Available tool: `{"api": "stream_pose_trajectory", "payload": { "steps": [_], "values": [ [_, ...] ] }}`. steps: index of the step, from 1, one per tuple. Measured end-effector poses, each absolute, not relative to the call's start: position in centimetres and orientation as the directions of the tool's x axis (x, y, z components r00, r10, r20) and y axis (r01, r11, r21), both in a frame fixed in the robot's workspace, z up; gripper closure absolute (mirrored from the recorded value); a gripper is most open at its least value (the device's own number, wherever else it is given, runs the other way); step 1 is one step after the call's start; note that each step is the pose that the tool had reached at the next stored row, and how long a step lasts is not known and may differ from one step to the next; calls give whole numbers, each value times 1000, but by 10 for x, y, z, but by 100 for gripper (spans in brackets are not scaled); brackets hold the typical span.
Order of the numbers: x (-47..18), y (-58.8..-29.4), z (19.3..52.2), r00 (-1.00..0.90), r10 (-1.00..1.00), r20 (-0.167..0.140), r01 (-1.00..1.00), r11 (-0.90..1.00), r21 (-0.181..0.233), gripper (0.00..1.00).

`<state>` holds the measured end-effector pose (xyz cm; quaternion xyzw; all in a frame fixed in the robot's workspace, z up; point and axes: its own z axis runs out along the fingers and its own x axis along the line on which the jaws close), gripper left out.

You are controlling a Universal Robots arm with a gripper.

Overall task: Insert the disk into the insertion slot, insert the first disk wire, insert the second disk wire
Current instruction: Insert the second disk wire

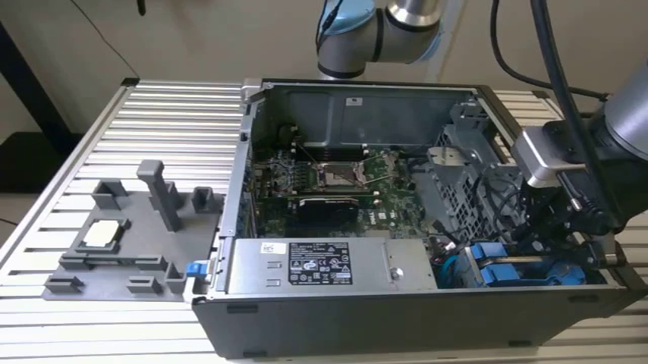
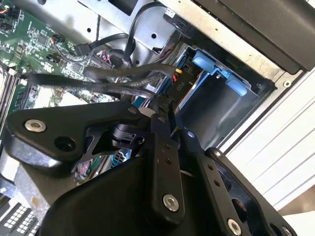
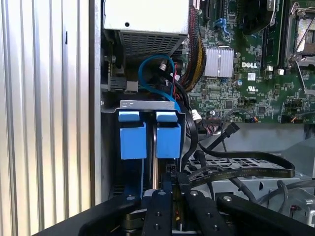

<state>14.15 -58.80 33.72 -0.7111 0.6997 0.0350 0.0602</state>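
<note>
Inside the open computer case (image 1: 243, 227), at the corner on the exterior view's right, two blue-framed carriers stand side by side in the grey drive cage; in the first wrist view the disk (image 3: 169, 137) sits in the insertion slot (image 3: 147, 104) next to its twin (image 3: 133, 137), their two blue handle tabs level with each other. One grey power-supply box (image 1: 329, 265) with a white sticker lies just beside the cage, and one green motherboard (image 1: 324, 178) fills the middle of the case. One grey fixture tray (image 1: 121, 235) rests on the slatted counter (image 1: 172, 114), right up against the case. One end effector (image 3: 170, 189) hangs over the cage; its black fingers (image 3: 158, 206) stand narrow, closed on a black cable connector (image 2: 165, 105) near the carriers. Several black cables (image 3: 236, 167) loop beside it.
</note>
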Motion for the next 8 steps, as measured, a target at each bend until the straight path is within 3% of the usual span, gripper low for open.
{"api": "stream_pose_trajectory", "payload": {
  "steps": [1,2,8],
  "values": [
    [141,-588,337,18,-991,-134,-999,-14,-37,82],
    [141,-588,337,18,-991,-134,-999,-14,-36,76],
    [141,-588,353,18,-991,-134,-999,-14,-36,76]
  ]
}}
